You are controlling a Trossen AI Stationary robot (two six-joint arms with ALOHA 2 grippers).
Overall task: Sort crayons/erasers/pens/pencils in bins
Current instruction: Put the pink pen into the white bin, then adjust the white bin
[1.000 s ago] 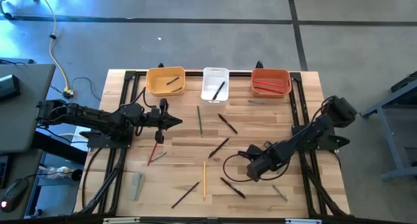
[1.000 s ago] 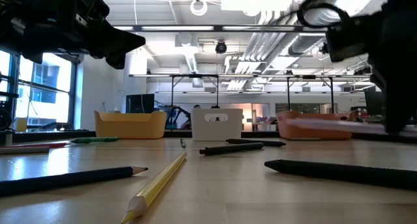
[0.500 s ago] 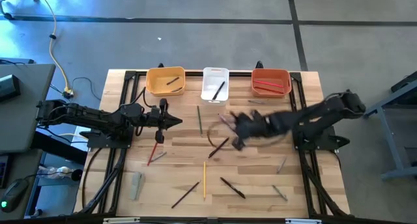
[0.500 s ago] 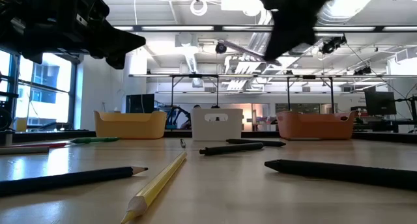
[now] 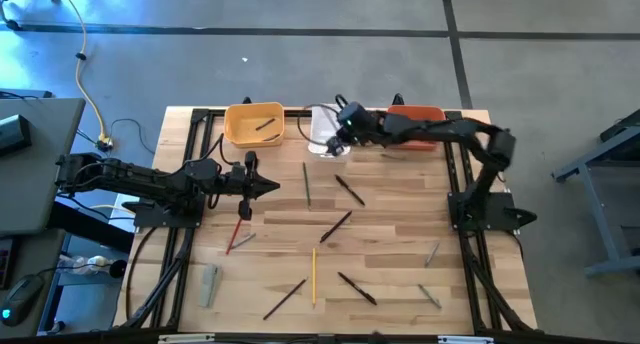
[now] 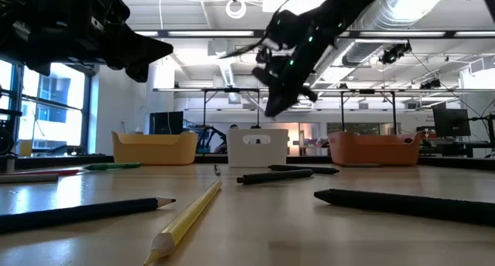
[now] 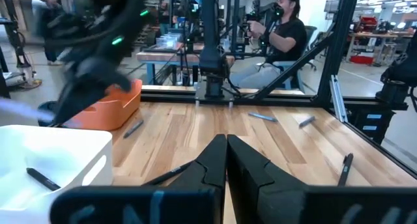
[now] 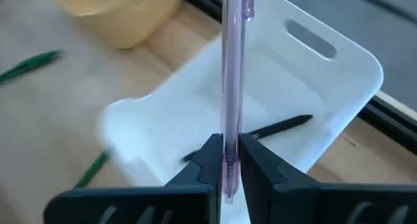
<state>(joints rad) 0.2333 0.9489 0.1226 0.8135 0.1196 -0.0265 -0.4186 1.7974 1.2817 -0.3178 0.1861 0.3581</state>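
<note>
From above, the right gripper (image 5: pixel 338 136) is stretched across the far edge of the wooden slatted table (image 5: pixel 400 234), hanging over the white rectangular plastic bin (image 5: pixel 322 118). That bin stands between the yellow-orange plastic bin (image 5: pixel 253 124) on its left and the red-orange plastic bin (image 5: pixel 425 116) on its right, which the dark arm partly covers. What the gripper holds cannot be made out from overhead. The right wrist view settles it: the two dark fingers (image 8: pixel 207 160) are pinched on a slim translucent purple pen (image 8: pixel 232 68), held over the white bin's interior, where one black pen (image 8: pixel 280 127) lies on the floor of the tub.

The low view shows the right gripper up in the air above the white bin, well clear of its rim, though the pen there is lost against the ceiling clutter.

The left gripper (image 5: pixel 268 187) waits over the left half of the table; its own wrist view shows the fingers (image 7: pixel 251 168) pressed together with nothing between them.

Loose on the table lie a thin yellow pencil (image 5: pixel 313 275), a green pen (image 5: pixel 306 183), a red pencil (image 5: pixel 238 233) and several black pens (image 5: pixel 349 191). The contents of the red-orange bin are hidden by the arm from above and by its wall from table level.
</note>
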